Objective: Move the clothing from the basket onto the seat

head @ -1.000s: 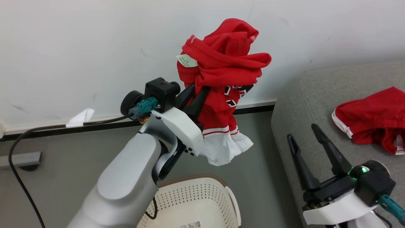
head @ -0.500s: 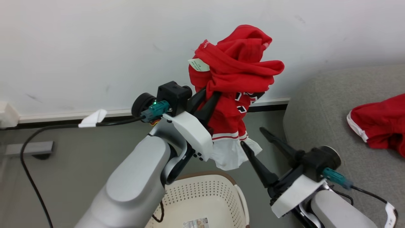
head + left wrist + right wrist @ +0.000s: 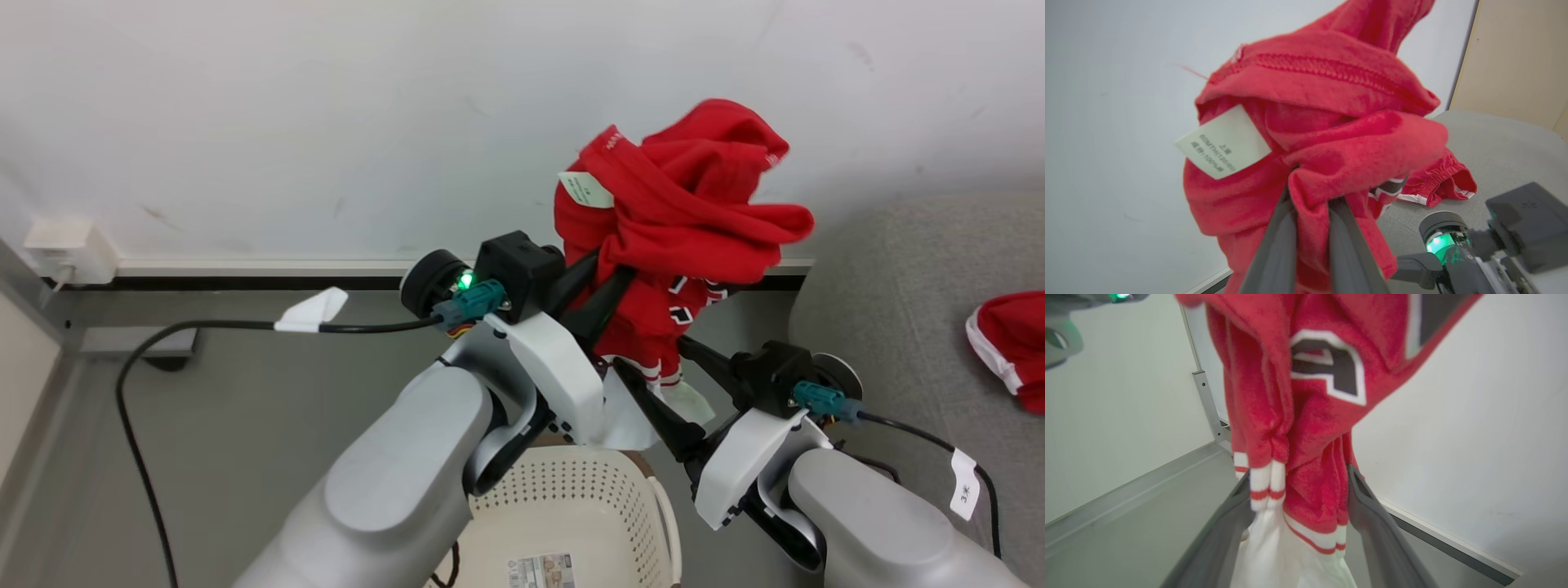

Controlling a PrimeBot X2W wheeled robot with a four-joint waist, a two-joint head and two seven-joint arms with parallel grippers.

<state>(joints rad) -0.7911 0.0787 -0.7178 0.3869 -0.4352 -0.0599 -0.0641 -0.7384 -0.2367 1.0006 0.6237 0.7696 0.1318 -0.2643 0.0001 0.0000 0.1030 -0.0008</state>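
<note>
One grey seat (image 3: 898,327) occupies the right of the head view. One cream perforated basket (image 3: 663,523) stands on the floor (image 3: 245,425) beside it, below both forearms. Clothing count: two red pieces. The numbered garment (image 3: 686,220) is raised clear above the basket, in front of the white wall (image 3: 326,122) and short of the seat. The left claw (image 3: 606,278) is pinched nearly closed on a fold of it, and the cloth bunches over and around the finger ends. Its white-banded lower hem hangs down between the fingers of the right claw (image 3: 1298,473), which stands fully spread on either side of the hem and is not clamped on it. The second garment (image 3: 1008,347) lies on the seat at the far right, well apart from both claws. One black cable (image 3: 212,327) trails from the left wrist across the floor. One pale care label (image 3: 585,189) projects from the numbered garment's upper left, and one printed sticker (image 3: 539,569) lies inside the basket.
</note>
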